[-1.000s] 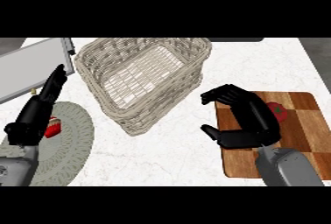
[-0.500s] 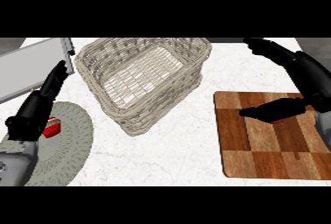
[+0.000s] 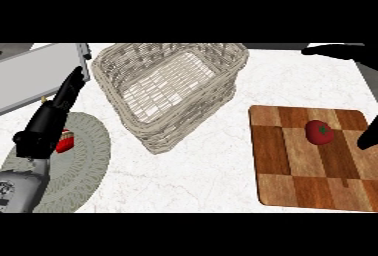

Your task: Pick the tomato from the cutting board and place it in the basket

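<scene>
A small red tomato (image 3: 319, 132) sits untouched in the upper middle of the cutting board (image 3: 295, 170), the right hand (image 3: 347, 52) (finger spread unreadable) above it at one o'clock; round, smooth and likely soft, it probably wants cupping around its sides.

The left forearm (image 3: 18, 187) rises from the lower left corner of the head view, well left of the basket (image 3: 173, 90). Its black left hand (image 3: 52, 117) stretches up toward that basket's near-left rim, fingers straight and together, holding nothing. The right hand (image 3: 343, 51) shows only in part, dark at the upper right, past the basket's far-right corner; a further dark part (image 3: 368, 135) shows lower at the right edge. Whether it is curled cannot be told.
</scene>
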Motion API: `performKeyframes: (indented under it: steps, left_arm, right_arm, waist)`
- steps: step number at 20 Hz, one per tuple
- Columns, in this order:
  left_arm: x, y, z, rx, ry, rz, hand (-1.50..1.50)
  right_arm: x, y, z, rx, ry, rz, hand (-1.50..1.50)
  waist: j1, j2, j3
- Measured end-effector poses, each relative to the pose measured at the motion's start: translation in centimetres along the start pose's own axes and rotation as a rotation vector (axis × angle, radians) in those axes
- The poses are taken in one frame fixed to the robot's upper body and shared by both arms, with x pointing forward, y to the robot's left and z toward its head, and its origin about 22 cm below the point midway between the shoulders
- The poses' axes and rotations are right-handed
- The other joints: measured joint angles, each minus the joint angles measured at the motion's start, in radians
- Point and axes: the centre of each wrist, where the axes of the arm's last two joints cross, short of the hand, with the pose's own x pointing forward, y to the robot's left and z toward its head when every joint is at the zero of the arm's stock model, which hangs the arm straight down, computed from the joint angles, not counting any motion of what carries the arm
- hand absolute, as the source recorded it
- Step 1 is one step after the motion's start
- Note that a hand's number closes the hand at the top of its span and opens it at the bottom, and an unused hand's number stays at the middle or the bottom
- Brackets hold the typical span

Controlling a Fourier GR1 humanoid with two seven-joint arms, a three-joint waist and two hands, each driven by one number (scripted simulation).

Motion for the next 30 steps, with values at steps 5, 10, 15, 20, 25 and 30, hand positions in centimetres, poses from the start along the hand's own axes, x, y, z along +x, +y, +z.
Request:
performKeyframes:
  steps: [5, 10, 15, 20, 25, 30]
  left_arm:
    - [-0.3, 0.8, 0.0, -0.006, 0.002, 0.002, 0.00]
    - [-0.6, 0.6, 0.4, 0.001, 0.005, -0.001, 0.00]
    - [-0.6, 0.3, 0.1, 0.008, 0.011, 0.003, 0.00]
    - [-0.9, 0.5, -0.2, 0.012, 0.012, 0.002, 0.00]
    - [-0.8, 1.0, 0.6, 0.012, 0.010, 0.002, 0.00]
    - [-0.4, 1.2, 0.5, 0.018, 0.006, -0.001, 0.00]
  right_arm:
    - [-0.7, -2.3, -0.7, 0.154, 0.058, 0.069, -1.50]
    - [-1.8, -1.9, -2.7, 0.217, 0.092, 0.087, -1.50]
    - [-3.7, -0.7, -4.0, 0.265, 0.106, 0.111, -1.50]
    - [-4.4, 1.4, -5.3, 0.317, 0.114, 0.156, -1.50]
    - [-6.0, 3.9, -6.6, 0.365, 0.149, 0.185, -1.50]
    - [-7.5, 6.3, -8.1, 0.383, 0.172, 0.202, -1.50]
  waist:
    - [0.000, 0.002, 0.002]
    - [-0.007, 0.001, 0.003]
    - [-0.012, 0.002, 0.004]
    - [-0.017, 0.000, 0.004]
    - [-0.015, 0.000, 0.004]
    - [-0.015, 0.000, 0.004]
